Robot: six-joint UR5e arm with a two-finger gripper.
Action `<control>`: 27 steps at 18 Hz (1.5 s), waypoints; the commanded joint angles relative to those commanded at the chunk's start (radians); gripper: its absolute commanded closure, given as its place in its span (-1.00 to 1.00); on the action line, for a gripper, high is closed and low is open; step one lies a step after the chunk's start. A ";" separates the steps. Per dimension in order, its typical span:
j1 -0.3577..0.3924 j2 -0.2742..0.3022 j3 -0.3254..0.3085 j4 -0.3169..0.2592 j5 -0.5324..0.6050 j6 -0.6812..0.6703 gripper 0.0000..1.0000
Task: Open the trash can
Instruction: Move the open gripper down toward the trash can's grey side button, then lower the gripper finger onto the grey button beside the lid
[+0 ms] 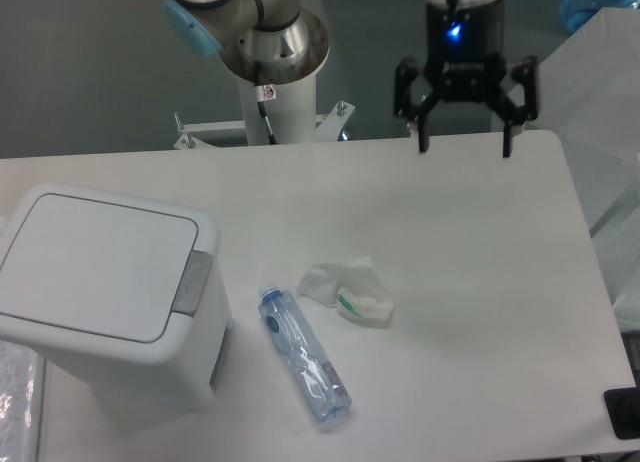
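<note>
The white trash can stands at the table's left front, its flat lid shut and lying level. Its grey push button sits at the lid's right edge. My gripper hangs above the table's far right part, well away from the trash can. Its two black fingers are spread wide and hold nothing.
A clear plastic bottle with a blue cap lies on its side right of the trash can. A crumpled white tissue lies just beyond it. The robot's base column stands behind the table's far edge.
</note>
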 joint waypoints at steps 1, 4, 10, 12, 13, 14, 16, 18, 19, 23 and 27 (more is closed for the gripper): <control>-0.020 -0.008 0.002 0.003 0.000 -0.045 -1.00; -0.083 -0.028 0.005 0.003 0.000 -0.121 -1.00; -0.189 -0.065 0.006 0.048 -0.014 -0.364 -1.00; -0.193 -0.068 0.006 0.048 -0.026 -0.415 -1.00; -0.195 -0.066 0.006 0.048 -0.041 -0.427 -1.00; -0.195 -0.066 0.006 0.048 -0.058 -0.436 -1.00; -0.200 -0.066 0.006 0.048 -0.069 -0.444 -1.00; -0.218 -0.068 0.006 0.048 -0.069 -0.447 -1.00; -0.223 -0.069 0.006 0.048 -0.069 -0.447 -1.00; -0.236 -0.084 0.006 0.048 -0.081 -0.444 -1.00; -0.249 -0.097 0.006 0.048 -0.081 -0.444 -1.00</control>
